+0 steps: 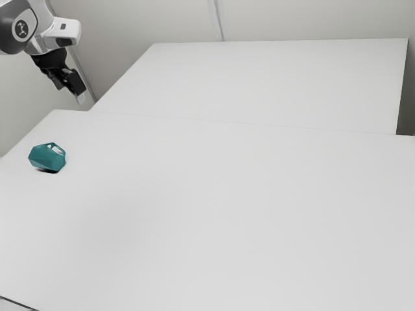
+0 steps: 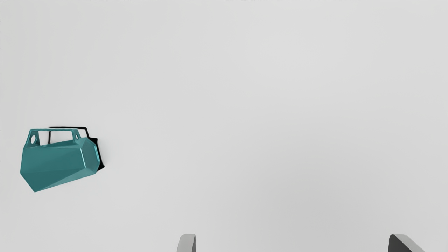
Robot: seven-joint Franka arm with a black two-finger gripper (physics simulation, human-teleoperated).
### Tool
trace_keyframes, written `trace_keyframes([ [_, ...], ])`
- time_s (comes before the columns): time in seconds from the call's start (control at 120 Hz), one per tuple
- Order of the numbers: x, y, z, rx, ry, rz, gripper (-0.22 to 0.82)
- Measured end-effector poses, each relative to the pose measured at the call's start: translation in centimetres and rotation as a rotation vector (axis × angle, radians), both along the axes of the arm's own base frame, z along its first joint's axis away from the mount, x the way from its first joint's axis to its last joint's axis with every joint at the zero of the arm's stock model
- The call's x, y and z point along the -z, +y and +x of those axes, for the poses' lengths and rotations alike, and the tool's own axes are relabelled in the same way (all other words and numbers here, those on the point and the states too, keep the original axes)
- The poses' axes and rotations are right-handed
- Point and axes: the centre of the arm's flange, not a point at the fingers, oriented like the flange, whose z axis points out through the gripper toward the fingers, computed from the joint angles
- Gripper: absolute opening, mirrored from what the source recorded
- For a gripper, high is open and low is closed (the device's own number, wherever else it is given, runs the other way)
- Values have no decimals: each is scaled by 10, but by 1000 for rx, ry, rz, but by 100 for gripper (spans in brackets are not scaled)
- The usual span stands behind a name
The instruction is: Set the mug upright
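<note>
Near corner: dark line (image 1: 19, 303) cutting across the exterior view's lower left.
Left edge: white table (image 1: 214, 214) ending not far from the mug, its border slanting away behind it.
Mug: teal mug (image 1: 47, 157) lying on its side on the table, handle (image 1: 56, 148) toward the exterior view's right (which end is the mouth, one cannot tell).
Gripper: black gripper (image 1: 80, 98) poised beyond the mug, well apart from it.
Jaws: spread wide in the wrist view, nothing between them.
Step in hand: judged an approach to the toppled mug, the righting still owed.
Next move: calls for bringing the hand over the mug, lining up its fingers across body or handle, closing, then lifting and rolling it onto its base.
Room: broad open tabletop toward the exterior view's right, the likelier side for the turn; a roll toward the left edge could risk a fall.
Far right: second white surface (image 1: 272, 81) beyond a thin seam, reaching its own edge.
</note>
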Motion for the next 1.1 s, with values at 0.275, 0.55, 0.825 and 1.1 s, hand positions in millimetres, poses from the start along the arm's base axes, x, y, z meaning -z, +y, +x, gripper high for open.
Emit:
trace_keyframes([
  [0.275, 2, 1, 1, -54, -28, -10, 60],
  [0.55, 54, 116, -39, -333, 51, -99, 60],
  [0.825, 108, 257, -118, -615, 75, -284, 60],
  [1.1, 170, 368, -119, -615, 58, -391, 60],
])
